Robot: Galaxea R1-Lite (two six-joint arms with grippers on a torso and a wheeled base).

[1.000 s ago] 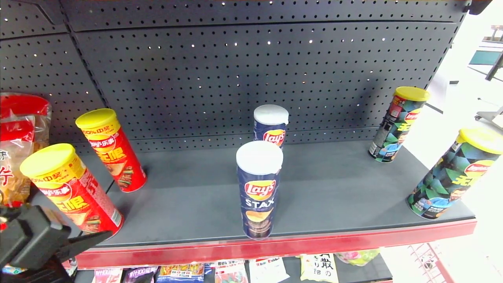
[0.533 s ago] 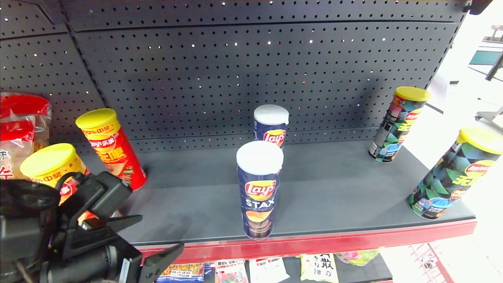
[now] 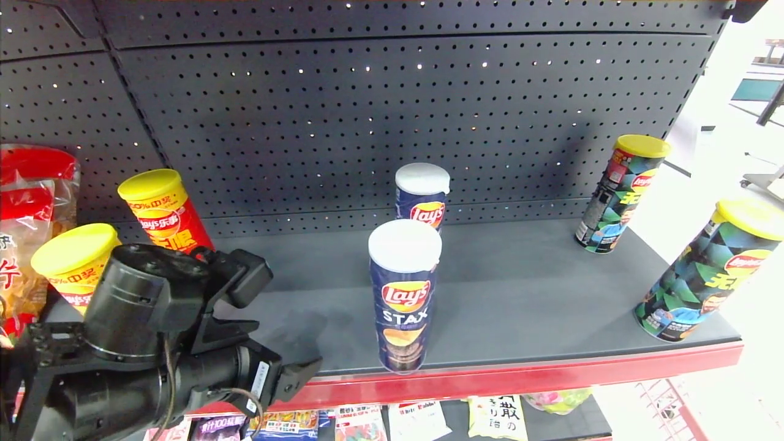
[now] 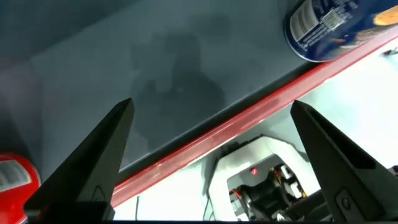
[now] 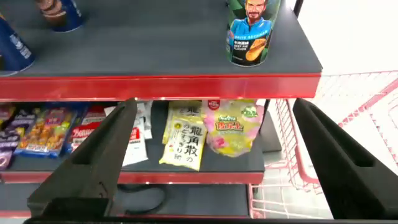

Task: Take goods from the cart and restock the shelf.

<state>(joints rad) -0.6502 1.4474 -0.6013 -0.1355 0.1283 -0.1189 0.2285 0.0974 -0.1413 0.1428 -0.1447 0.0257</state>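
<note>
Shelf [image 3: 520, 294]: grey deck with a red lip [image 3: 490, 380] along the front and a pegboard back [image 3: 367, 122].
Left gripper [image 4: 211, 155]: fingers spread wide with nothing between them. It hangs at the shelf front, and the red lip runs across the gap.
Right gripper [image 5: 214, 162]: also spread wide, nothing held. It sits low in front of the shelf, level with the tier below.
Blue cans: front blue can [image 3: 403, 294] stands upright at the lip mid-shelf. Back blue can [image 3: 421, 196] is behind it, near the pegboard.
Red cans: both have yellow lids and stand at the left end. Back red can [image 3: 160, 211] is by the pegboard. Front red can [image 3: 73, 263] is partly behind the left arm [image 3: 153, 343].
Green cans: both have yellow lids and stand at the right end. Back green can [image 3: 618, 193] is near the pegboard, front green can [image 3: 704, 275] at the front corner.
Head view adds: all six cans at once, plus snack bags [image 3: 24, 226] left of the red cans.
Left wrist view adds: a close look at the base of the front blue can, just inside the lip, and a corner of a red can at the frame edge.
Right wrist view adds: lower tier [image 5: 270, 155] with a row of packets, a yellow packet [image 5: 186, 134] and a pink-green packet [image 5: 233, 127] among them. A red wire grid [image 5: 298, 180] lies past the green-can end.
Goods: all cans stand on the shelf, none in either gripper.
</note>
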